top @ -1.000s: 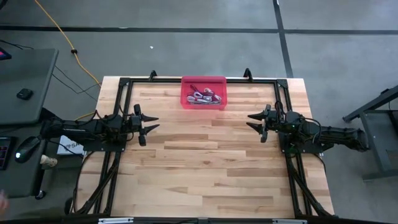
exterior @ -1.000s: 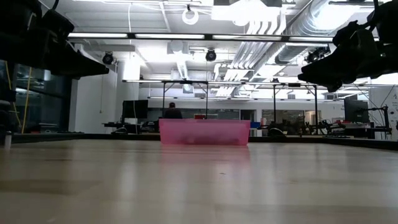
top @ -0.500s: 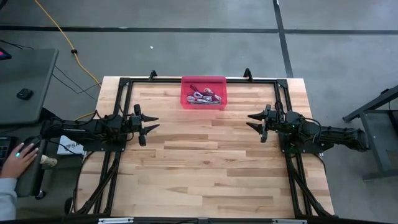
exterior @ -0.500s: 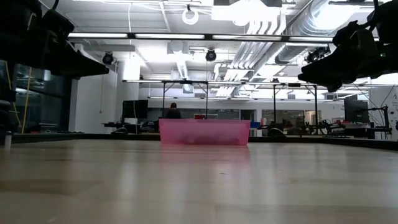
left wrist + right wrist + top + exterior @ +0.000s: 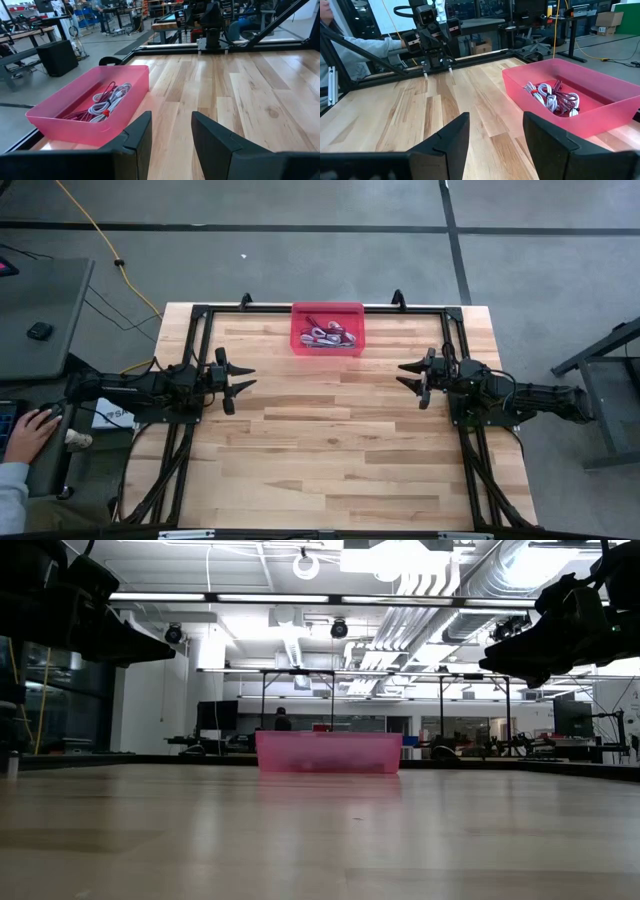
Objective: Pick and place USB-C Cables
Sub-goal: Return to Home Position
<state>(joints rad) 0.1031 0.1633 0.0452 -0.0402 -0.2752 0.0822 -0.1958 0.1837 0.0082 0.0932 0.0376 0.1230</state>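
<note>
The USB-C cables [image 5: 327, 335] lie coiled in a pink bin [image 5: 352, 316] at the table's far edge: silver-white bundles [image 5: 107, 102] and a dark red one [image 5: 563, 101]. My left gripper [image 5: 244, 378] hovers open at the table's left side. My right gripper [image 5: 405, 373] hovers open at the right side. Both point toward the table's middle, well short of the bin, and each holds nothing.
A black frame [image 5: 199, 311] runs along the table's left, far and right edges. Bare wood [image 5: 330, 440] fills the middle and near part. A person's hand [image 5: 30, 432] rests on a side desk left of the table. A yellow cord [image 5: 95, 230] lies on the floor.
Both arms kept still. A person's hand came in at the side desk left of the table.
</note>
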